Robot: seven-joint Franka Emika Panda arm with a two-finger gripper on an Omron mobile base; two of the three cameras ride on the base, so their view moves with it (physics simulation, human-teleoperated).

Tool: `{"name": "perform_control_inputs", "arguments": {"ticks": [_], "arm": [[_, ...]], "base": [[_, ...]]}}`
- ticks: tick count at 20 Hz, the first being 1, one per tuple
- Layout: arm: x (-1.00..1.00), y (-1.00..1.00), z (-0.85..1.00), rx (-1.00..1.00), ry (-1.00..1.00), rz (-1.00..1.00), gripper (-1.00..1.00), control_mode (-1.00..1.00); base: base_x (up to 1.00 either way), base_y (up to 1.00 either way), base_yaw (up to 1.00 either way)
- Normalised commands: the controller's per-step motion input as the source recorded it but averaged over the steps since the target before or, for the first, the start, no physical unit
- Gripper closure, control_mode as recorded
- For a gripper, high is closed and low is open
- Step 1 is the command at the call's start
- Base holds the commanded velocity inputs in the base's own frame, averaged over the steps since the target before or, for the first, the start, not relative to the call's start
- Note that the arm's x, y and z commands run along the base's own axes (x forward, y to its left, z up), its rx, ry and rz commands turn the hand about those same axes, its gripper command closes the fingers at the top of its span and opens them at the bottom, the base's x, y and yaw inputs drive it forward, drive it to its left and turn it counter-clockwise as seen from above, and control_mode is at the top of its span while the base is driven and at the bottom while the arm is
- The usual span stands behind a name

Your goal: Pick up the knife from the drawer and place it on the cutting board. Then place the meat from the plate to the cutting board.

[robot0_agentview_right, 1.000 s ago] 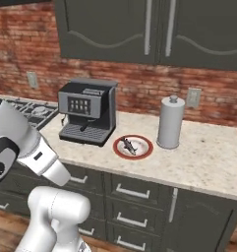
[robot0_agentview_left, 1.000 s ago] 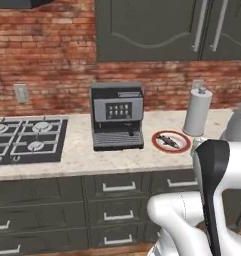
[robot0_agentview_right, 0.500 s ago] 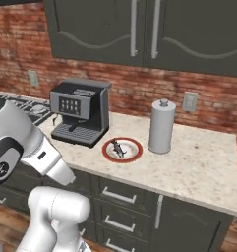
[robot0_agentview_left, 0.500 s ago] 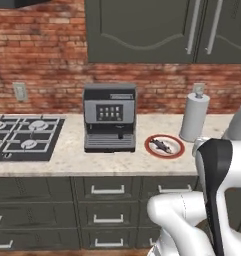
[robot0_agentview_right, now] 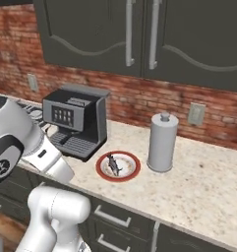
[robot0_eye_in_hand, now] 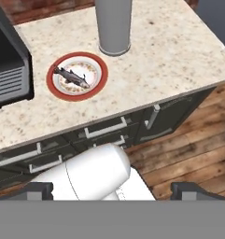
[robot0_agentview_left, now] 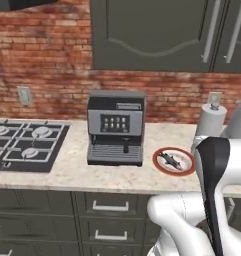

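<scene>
Hovering high with fingertips (robot0_eye_in_hand: 39, 190) spread wide and empty, looking down on the red-rimmed plate (robot0_eye_in_hand: 52, 84) holding the meat (robot0_eye_in_hand: 73, 77), long axis slanted, well ahead beside the coffee machine (robot0_eye_in_hand: 9, 70); drawers (robot0_eye_in_hand: 104, 128) shut, knife unseen.

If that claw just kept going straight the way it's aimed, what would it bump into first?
Hard to say for certain, but the open gripper looks down past the counter edge. Straight on, it would probably first meet the drawer fronts below the plate, or the wooden floor; depth is unclear.
</scene>
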Motion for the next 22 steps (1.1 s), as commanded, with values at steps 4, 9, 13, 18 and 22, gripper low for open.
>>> {"name": "perform_control_inputs", "arguments": {"ticks": [4,9,13,18,22], "arm": [[0.0,0.0,0.0,0.0,0.0,0.0,-1.0,1.0],[0.0,0.0,0.0,0.0,0.0,0.0,-1.0,1.0],[0.0,0.0,0.0,0.0,0.0,0.0,-1.0,1.0],[0.0,0.0,0.0,0.0,0.0,0.0,-1.0,1.0],[0.36,-0.31,-0.1,0.01,0.0,0.16,-1.0,-1.0]], "base": [[0.64,-0.5,0.35],[0.46,-0.62,0.39],[0.5,-0.64,0.31],[0.47,-0.61,0.28],[0.13,-0.12,0.06]]}}
